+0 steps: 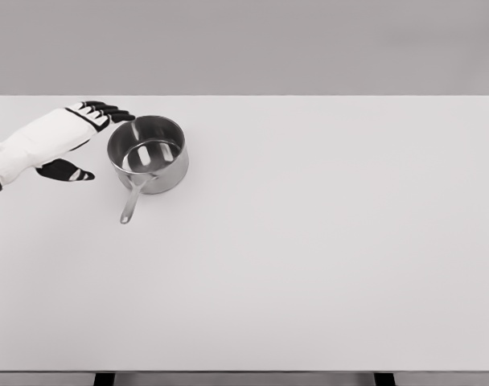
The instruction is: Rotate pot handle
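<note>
A shiny steel pot (148, 153) stands on the white table (309, 241) at the left. Its handle (132, 201) points toward the near edge, slightly left. My left hand (88, 133) hovers just left of the pot, fingers stretched out toward the pot's far rim and thumb (67, 171) hanging apart below. The hand holds nothing; the fingertips (120, 115) come close to the rim, and I cannot tell whether they touch it. The right arm is out of view.
The table's far edge runs just behind the hand and pot. Two dark table legs (104, 379) show at the bottom edge.
</note>
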Tool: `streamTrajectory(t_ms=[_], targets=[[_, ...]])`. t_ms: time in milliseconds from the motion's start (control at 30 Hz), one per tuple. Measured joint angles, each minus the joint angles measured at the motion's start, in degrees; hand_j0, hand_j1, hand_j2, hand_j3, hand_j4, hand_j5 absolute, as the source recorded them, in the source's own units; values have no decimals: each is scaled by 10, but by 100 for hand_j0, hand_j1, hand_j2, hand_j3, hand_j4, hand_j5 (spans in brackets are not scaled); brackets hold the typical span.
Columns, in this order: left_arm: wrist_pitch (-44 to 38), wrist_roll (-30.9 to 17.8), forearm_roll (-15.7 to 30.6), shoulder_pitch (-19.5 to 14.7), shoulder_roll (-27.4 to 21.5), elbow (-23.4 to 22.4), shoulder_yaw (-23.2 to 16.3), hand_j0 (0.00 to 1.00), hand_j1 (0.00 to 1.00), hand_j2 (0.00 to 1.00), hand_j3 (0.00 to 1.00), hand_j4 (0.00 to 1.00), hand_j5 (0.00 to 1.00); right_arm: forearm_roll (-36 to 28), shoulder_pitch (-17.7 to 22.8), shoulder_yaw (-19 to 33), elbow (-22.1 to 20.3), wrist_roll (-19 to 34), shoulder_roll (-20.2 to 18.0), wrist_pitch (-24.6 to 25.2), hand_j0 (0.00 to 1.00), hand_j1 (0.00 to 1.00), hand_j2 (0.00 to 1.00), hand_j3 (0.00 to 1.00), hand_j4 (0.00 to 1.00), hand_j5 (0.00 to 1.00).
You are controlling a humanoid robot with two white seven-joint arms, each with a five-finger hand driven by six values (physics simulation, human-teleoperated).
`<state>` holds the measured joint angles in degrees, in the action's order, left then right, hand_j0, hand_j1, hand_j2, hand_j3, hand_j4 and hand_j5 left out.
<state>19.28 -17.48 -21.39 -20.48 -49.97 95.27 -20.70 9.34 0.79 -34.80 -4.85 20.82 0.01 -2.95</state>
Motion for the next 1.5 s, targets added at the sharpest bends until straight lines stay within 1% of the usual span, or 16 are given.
streamTrajectory(t_ms=[100,167,200,267,300,333,367,400,433,467,500,600,700,867,1333,1500], targets=[[0,-10,0,-7,2,1,-1,100,100,100,100,100,100,0,5,0,1,0,0,0,100,100,100,100,100,100],[1,-27,0,-22,2,4,-1,100,100,100,100,100,100,0,5,0,1,0,0,0,100,100,100,100,100,100],[3,-43,1,-34,3,8,-2,100,100,100,100,100,100,0,5,0,1,1,0,0,100,100,100,100,100,100],[14,-94,1,-44,9,18,-4,100,100,100,100,100,100,0,5,0,1,1,0,0,100,100,100,100,100,100],[19,-117,2,-60,15,22,-4,100,100,100,100,100,100,0,5,0,1,1,0,0,100,100,100,100,100,100],[23,-134,2,-66,24,25,-5,100,100,100,100,100,100,0,5,0,1,1,0,0,100,100,100,100,100,100],[24,-145,5,-97,31,27,-9,100,100,100,100,100,100,0,5,0,1,1,0,0,100,100,100,100,100,100],[24,-154,16,-135,36,29,-25,100,100,100,100,100,100,0,5,0,1,1,0,0,100,100,100,100,100,100],[23,-160,27,-156,41,30,-48,100,100,100,100,100,100,0,5,0,1,1,0,0,100,100,100,100,100,100],[18,-164,43,-188,43,31,-74,100,100,100,100,100,100,0,5,0,1,1,0,0,100,100,100,100,100,100],[25,-167,52,-197,41,32,-102,100,100,100,100,100,100,0,5,0,1,1,0,0,100,100,100,100,100,100],[88,-173,67,-196,30,33,-161,100,100,100,100,100,100,0,6,0,1,1,0,0,100,100,100,100,100,100],[133,-174,73,-198,5,39,-184,100,100,100,100,100,100,0,5,0,1,1,0,0,100,100,100,100,100,100],[154,-175,75,-200,-14,54,-193,100,100,100,100,100,100,0,5,0,1,1,0,0,100,100,100,100,100,100],[159,-176,71,-192,-2,55,-201,100,100,100,100,100,100,0,5,0,1,1,0,0,100,100,100,100,100,100],[159,-176,56,-190,-6,53,-203,100,100,100,100,100,100,0,5,0,1,1,0,0,100,100,100,100,100,100]])
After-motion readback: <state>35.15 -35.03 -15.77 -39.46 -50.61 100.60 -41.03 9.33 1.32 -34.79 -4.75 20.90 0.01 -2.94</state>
